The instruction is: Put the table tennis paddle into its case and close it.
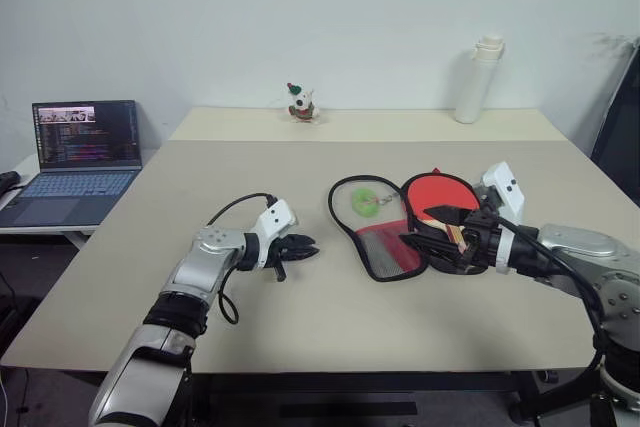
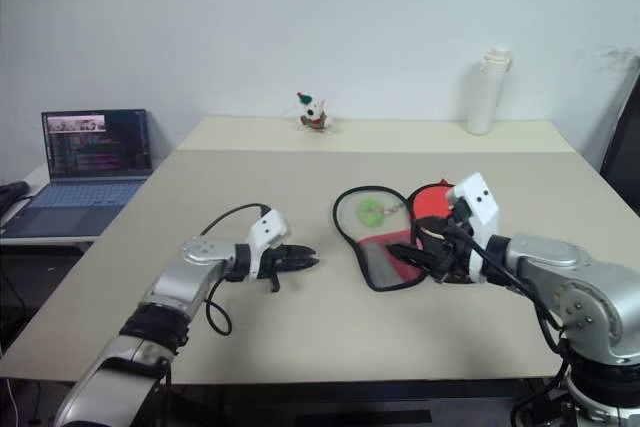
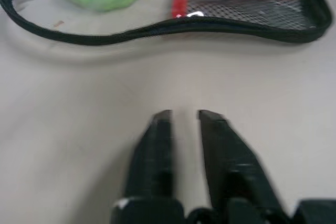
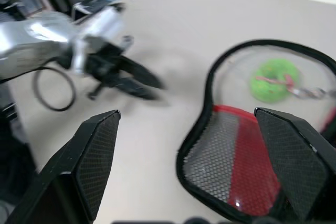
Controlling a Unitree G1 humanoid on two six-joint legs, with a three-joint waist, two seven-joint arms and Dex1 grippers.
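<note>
The case (image 1: 388,247) lies open on the table (image 1: 250,162), its red mesh side up and its green fuzzy charm (image 1: 362,200) inside the black rim. The table tennis paddle (image 1: 445,190) rests at the case's right side. Its red face shows behind my right gripper (image 1: 425,229), and its striped handle is close by the fingers. In the right wrist view the right gripper (image 4: 186,113) is open wide above the case (image 4: 236,166), with nothing between its fingers. My left gripper (image 1: 300,247) is nearly shut and empty, low over the table just left of the case's rim (image 3: 157,24).
An open laptop (image 1: 85,152) sits on a side table at the far left. A small figurine (image 1: 302,102) and a tall white bottle (image 1: 480,79) stand near the table's far edge. Bare tabletop lies in front of the case.
</note>
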